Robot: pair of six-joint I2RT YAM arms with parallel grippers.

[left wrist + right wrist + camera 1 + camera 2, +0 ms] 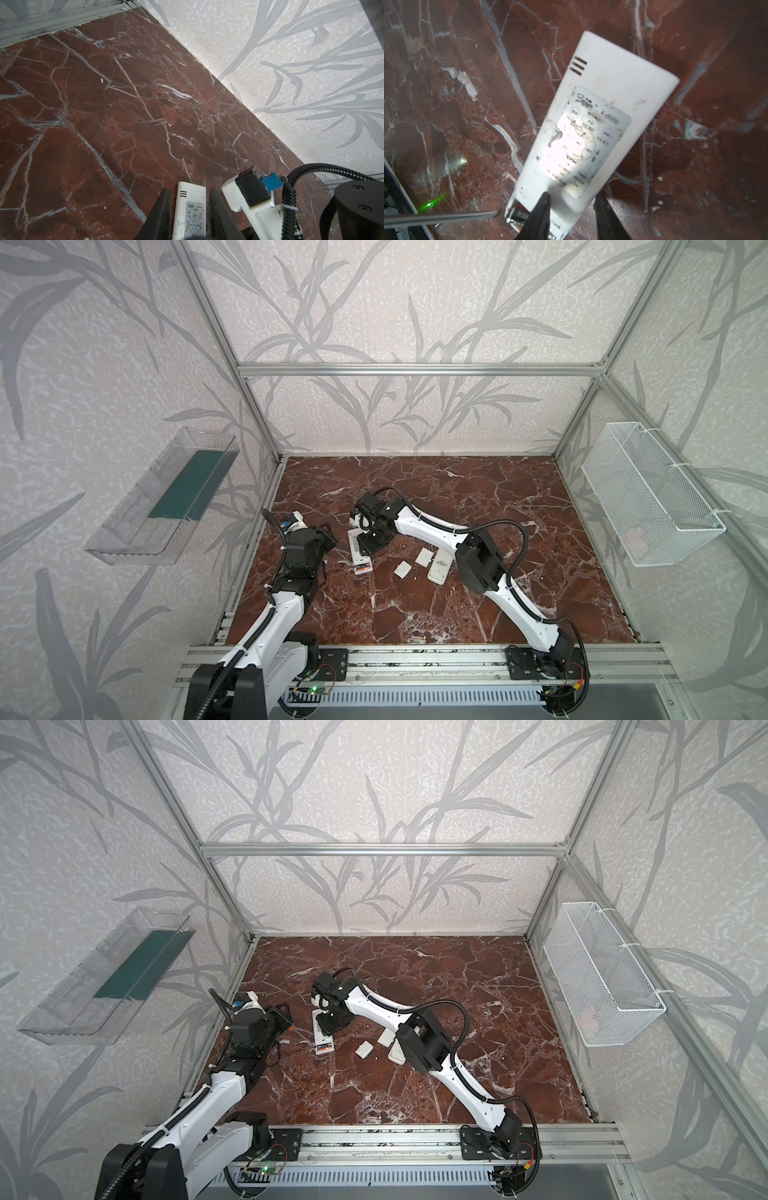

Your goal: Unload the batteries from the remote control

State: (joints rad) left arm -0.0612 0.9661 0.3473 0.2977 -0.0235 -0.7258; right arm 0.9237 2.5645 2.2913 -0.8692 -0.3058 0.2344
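1. Because the left pincer shows two dark fingers apart, with the white remote seen between them, I cannot tell whether it holds anything; a push from that side could skid the remote across the desk.
2. A metal shaft points at the dark battery, which sits in the remote's open end. If the tip slips, the battery may jump out and roll away.
3. The right pincer straddles that end, one finger over the remote's face; a firm clamp cannot be confirmed, and that finger may block the battery's way out.
4. Two white covers lie loose near the right arm's elbow and could be swept aside.
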